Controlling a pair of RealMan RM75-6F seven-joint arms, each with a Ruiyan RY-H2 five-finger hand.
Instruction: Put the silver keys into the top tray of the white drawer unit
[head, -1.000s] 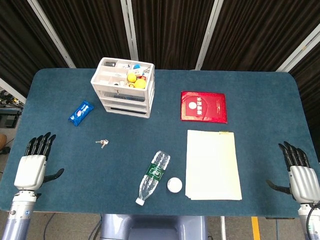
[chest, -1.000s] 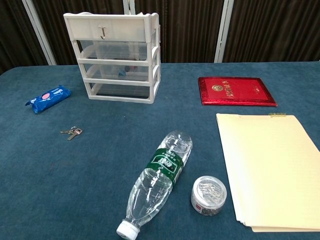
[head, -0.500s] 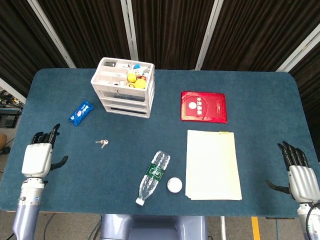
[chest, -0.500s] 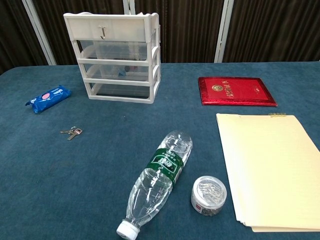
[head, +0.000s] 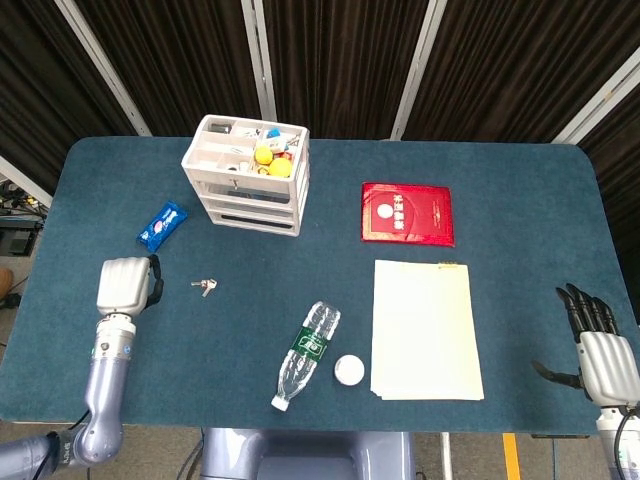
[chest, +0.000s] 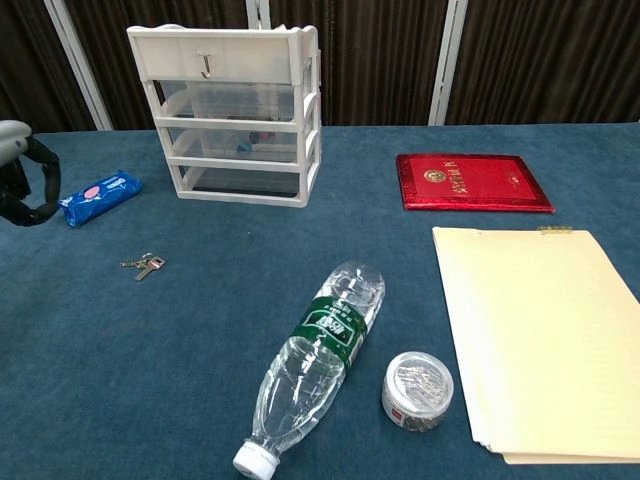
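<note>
Silver keys (head: 204, 287): flat on table, at 3 o'clock of left hand (head: 125, 285). Small, light, rigid, thin; pinch at ring. Left hand empty, fingers curled downward.

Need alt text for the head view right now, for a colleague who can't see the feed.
Seen from above, the left hand hovers over a blue table just left of the silver keys, holding nothing. The white drawer unit stands beyond them, its top tray holding small items; the right hand waits at the table's far right edge.
</note>
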